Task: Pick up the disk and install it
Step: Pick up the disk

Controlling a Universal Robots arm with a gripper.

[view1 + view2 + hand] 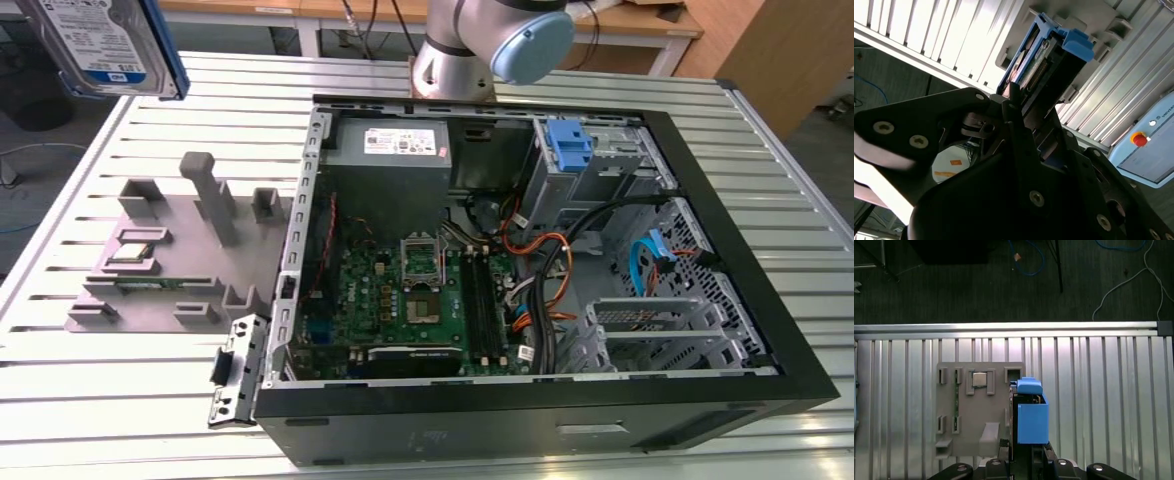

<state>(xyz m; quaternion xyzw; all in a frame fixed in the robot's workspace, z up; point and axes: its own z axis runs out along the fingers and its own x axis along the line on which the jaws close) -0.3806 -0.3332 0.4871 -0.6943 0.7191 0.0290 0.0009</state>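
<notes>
One disk [96, 45], silver with a blue-and-white label and blue side rails, hangs in the air at the exterior view's far left, up by the top edge. It is above the slatted metal table [107, 400] and well apart from the open computer case [534, 420]. Holding it is the claw [1029, 107], clamped on the drive: in the second wrist view the black fingers [1013, 97] pinch its near end, and the blue-railed far end points off toward the table slats. In the first wrist view the disk is seen end-on, lined up over the edge of the grey fixture tray [979, 415] lying on the table below. That tray carries a small square silver chip [979, 379] in one of its pockets. The case lies on its side on the table, open face up. Inside are a grey power-supply box [400, 142] with a white sticker at the back, a green motherboard [400, 300] in the middle, and a blue bracket [571, 148] toward the exterior view's right. Orange and black cables [561, 250] loop between them. The arm [487, 40] rises behind the case. A blue cord [1026, 257] lies on the dark floor beyond the table's edge.
</notes>
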